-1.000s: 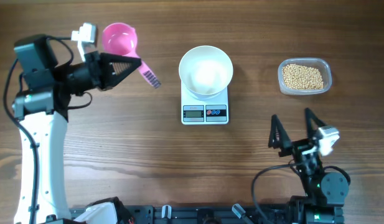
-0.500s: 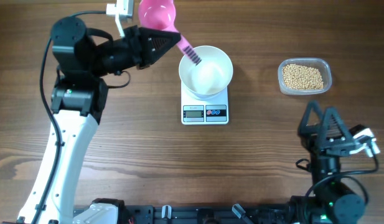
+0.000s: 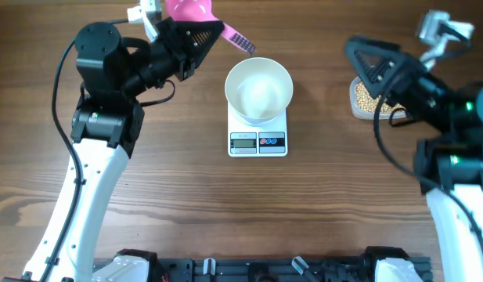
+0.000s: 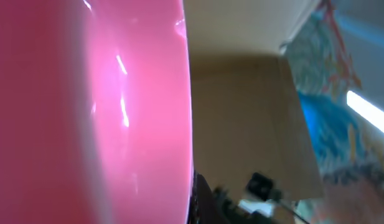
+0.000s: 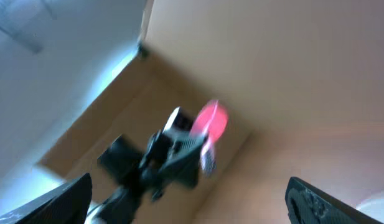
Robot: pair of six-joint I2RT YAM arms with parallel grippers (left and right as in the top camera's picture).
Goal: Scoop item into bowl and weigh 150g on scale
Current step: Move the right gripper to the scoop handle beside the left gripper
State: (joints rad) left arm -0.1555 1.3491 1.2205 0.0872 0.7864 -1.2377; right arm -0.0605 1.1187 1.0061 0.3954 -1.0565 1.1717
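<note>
Right claw over half-hidden bean tub

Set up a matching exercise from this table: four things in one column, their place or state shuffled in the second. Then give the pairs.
Things
1. pink scoop
2. bowl
3. scale
4. beans

Place or state
a. under the bowl, display facing the near edge
b. in a clear tub at the table's right side
c. clamped in the shut left gripper
d. white and empty, standing on the scale

Pairs: 1-c, 2-d, 3-a, 4-b
</note>
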